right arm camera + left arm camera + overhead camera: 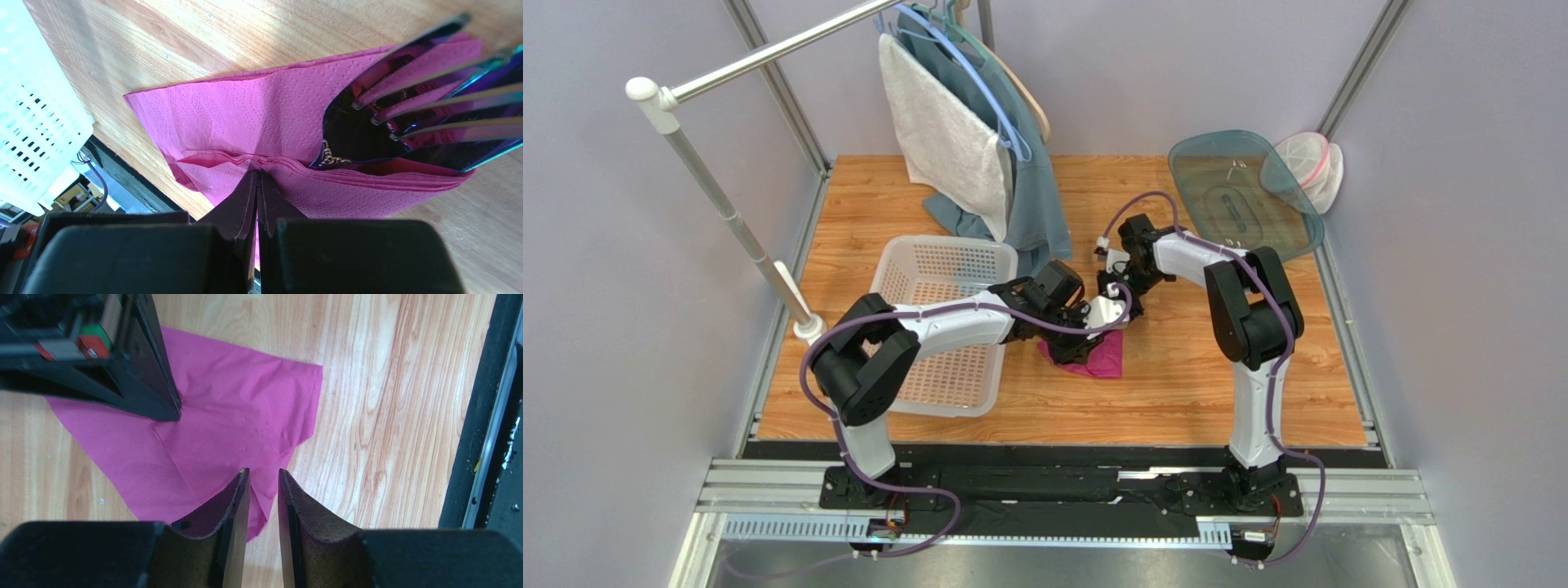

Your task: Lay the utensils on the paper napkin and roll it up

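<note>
The magenta paper napkin (1093, 358) lies on the wooden table just right of the basket. In the right wrist view the paper napkin (258, 116) is folded over, with the purple utensils (423, 79), fork tines and a dark spoon bowl, tucked in its fold. My right gripper (258, 174) is shut on the folded napkin edge; it shows in the top view (1114, 306) and as a black wedge (172, 410) on the napkin (233, 416). My left gripper (264, 473) hovers over the napkin's near corner, its jaws a narrow gap apart and empty. The utensils are hidden in the other views.
A white basket (946, 243) stands left of the napkin, under my left arm; it also shows in the right wrist view (30, 122). A grey-white towel (946, 135) and teal cloth (1038, 202) hang at the back. A rack pole (719, 196) stands left. A translucent lid (1241, 190) lies back right.
</note>
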### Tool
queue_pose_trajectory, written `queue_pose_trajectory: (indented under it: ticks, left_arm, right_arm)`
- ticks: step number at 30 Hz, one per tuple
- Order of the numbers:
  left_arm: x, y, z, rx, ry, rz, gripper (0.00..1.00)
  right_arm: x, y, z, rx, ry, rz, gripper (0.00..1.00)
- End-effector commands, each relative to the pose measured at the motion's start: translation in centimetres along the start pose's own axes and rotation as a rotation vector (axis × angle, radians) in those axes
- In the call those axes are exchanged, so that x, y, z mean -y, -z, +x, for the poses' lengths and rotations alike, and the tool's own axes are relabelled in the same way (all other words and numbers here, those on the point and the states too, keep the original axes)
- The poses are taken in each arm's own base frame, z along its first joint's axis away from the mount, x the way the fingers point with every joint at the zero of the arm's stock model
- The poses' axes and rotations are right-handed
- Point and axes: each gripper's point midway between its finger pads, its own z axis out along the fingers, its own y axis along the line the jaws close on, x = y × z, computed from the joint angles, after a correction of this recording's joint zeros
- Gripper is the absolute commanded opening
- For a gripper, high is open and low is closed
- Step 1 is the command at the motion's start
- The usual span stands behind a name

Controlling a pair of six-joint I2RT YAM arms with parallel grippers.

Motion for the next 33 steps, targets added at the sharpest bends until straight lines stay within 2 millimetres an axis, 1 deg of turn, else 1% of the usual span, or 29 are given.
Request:
queue_pose_trajectory:
  ticks: [1, 2, 3, 5, 6, 7, 9, 10, 11, 13, 16, 18, 19, 21, 23, 24, 25, 26, 27, 29, 30, 32, 33]
  left_arm:
    - [-0.7, -0.2, -2.8, 0.051, -0.023, -0.006, 0.32]
    - [-0.8, -0.8, -2.4, 0.036, -0.022, -0.004, 0.32]
    - [-1.0, -1.1, -2.9, 0.042, -0.027, -0.005, 0.31]
    - [-1.0, -2.0, -2.2, 0.015, -0.027, 0.008, 0.31]
    - [-1.1, -2.2, -2.4, 0.014, -0.030, 0.007, 0.30]
    - [-1.1, -2.8, -1.7, -0.007, -0.031, 0.014, 0.30]
    - [-1.3, -3.3, -1.3, -0.026, -0.033, 0.009, 0.29]
    - [-1.2, -3.9, -0.3, -0.057, -0.031, 0.016, 0.29]
    - [-1.3, -4.1, -0.2, -0.069, -0.034, 0.016, 0.29]
    - [-1.3, -4.7, 1.2, -0.113, -0.034, 0.019, 0.26]
    - [-1.1, -5.4, 3.0, -0.173, -0.032, 0.027, 0.22]
    - [-1.2, -5.7, 3.8, -0.200, -0.034, 0.023, 0.20]
    - [-1.1, -5.8, 4.6, -0.229, -0.040, 0.030, 0.20]
    - [-0.8, -5.8, 5.4, -0.262, -0.060, 0.034, 0.18]
    - [-0.5, -5.5, 5.5, -0.267, -0.067, 0.037, 0.18]
    - [-0.3, -5.1, 5.3, -0.262, -0.060, 0.044, 0.20]
    - [-0.2, -4.2, 4.1, -0.227, -0.061, 0.034, 0.22]
    - [-0.1, -3.6, 3.4, -0.204, -0.048, 0.030, 0.27]
    - [0.3, -2.2, 1.6, -0.152, -0.006, 0.022, 0.30]
    - [0.5, -0.8, -0.3, -0.097, 0.060, 0.020, 0.36]
    - [0.7, 0.4, -1.3, -0.073, 0.132, 0.008, 0.37]
    - [0.5, 1.4, -1.8, -0.058, 0.212, -0.021, 0.39]
    - [0.0, 2.3, -1.9, -0.048, 0.295, -0.054, 0.41]
  right_arm:
    - [3.8, -2.3, 0.8, -0.030, 0.035, 0.137, 0.03]
    - [3.8, -2.3, 0.8, -0.031, 0.030, 0.137, 0.03]
    - [3.6, -2.4, 0.8, -0.031, 0.037, 0.135, 0.03]
    - [3.7, -2.3, 0.9, -0.032, 0.028, 0.133, 0.03]
    - [3.7, -2.3, 0.8, -0.030, 0.029, 0.134, 0.03]
    - [3.7, -2.2, 0.9, -0.030, 0.029, 0.133, 0.03]
    - [3.6, -2.1, 0.8, -0.027, 0.025, 0.131, 0.03]
    - [3.5, -2.2, 0.8, -0.028, 0.026, 0.126, 0.03]
    - [3.5, -2.2, 0.8, -0.027, 0.027, 0.126, 0.03]
    - [3.4, -2.2, 0.8, -0.029, 0.024, 0.122, 0.03]
    - [3.4, -2.2, 0.7, -0.028, 0.025, 0.123, 0.03]
    - [3.4, -2.2, 0.7, -0.026, 0.024, 0.123, 0.03]
    - [3.4, -2.2, 0.8, -0.029, 0.023, 0.123, 0.03]
    - [3.4, -2.2, 0.9, -0.032, 0.023, 0.122, 0.03]
    - [3.6, -2.2, 1.0, -0.033, 0.018, 0.124, 0.03]
    - [3.6, -2.3, 1.2, -0.039, 0.018, 0.124, 0.02]
    - [3.5, -2.2, 1.2, -0.036, 0.019, 0.123, 0.02]
    - [3.6, -2.3, 1.3, -0.037, 0.018, 0.123, 0.02]
    - [3.6, -2.3, 1.4, -0.041, 0.017, 0.124, 0.02]
    - [3.7, -2.3, 1.4, -0.035, 0.020, 0.126, 0.02]
    - [3.8, -2.3, 1.4, -0.031, 0.021, 0.128, 0.02]
    - [3.8, -2.3, 1.5, -0.029, 0.020, 0.131, 0.02]
    - [3.8, -2.3, 1.5, -0.030, 0.020, 0.131, 0.02]
